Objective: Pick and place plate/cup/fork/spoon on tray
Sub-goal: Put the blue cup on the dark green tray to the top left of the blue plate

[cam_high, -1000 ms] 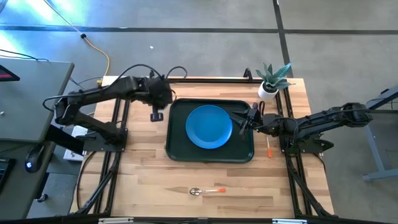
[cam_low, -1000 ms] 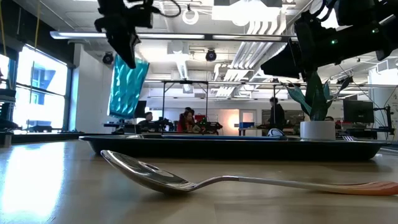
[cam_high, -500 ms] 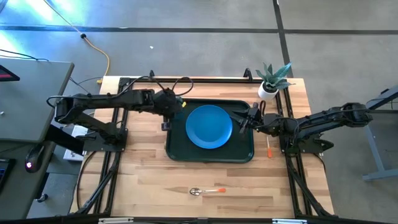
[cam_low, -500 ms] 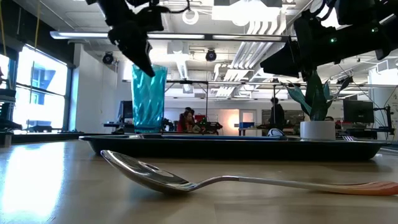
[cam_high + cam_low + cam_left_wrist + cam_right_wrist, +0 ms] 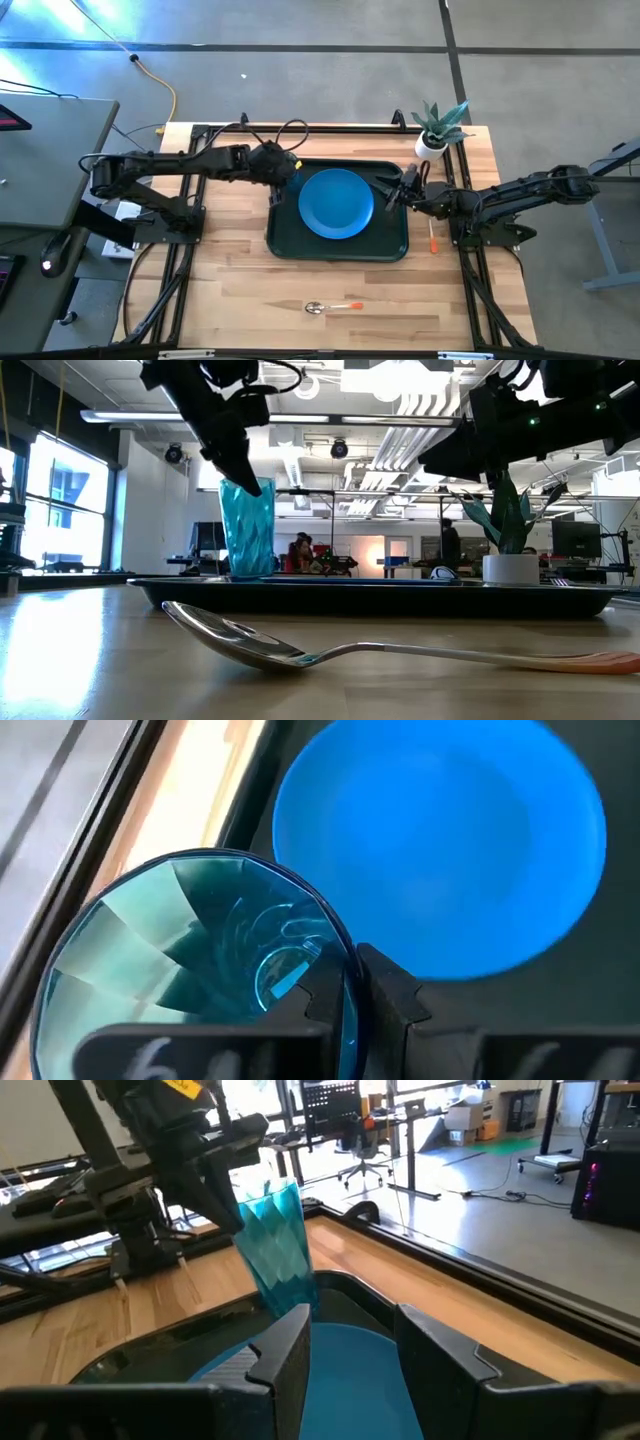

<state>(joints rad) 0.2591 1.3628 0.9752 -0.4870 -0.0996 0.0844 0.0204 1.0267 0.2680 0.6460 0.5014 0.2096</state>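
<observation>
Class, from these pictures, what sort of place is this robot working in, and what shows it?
Probably an open-plan lab or office workshop: the low view shows exposed ceiling ducts and people at desks beyond the wooden table, and the right wrist view shows a rolling office chair.

The counter (image 5: pixel 230 280) is a pale wooden butcher-block top with black frame rails running across it on either side. A dark green tray (image 5: pixel 283 240) with a raised rim sits near the middle, toward the back. A white pot with a green plant (image 5: pixel 432 142) stands at the back right corner. A fork (image 5: pixel 432 236) with an orange handle lies just beside the tray's right edge. A spoon (image 5: pixel 333 307) with an orange handle lies near the front edge, well apart from the tray.
</observation>
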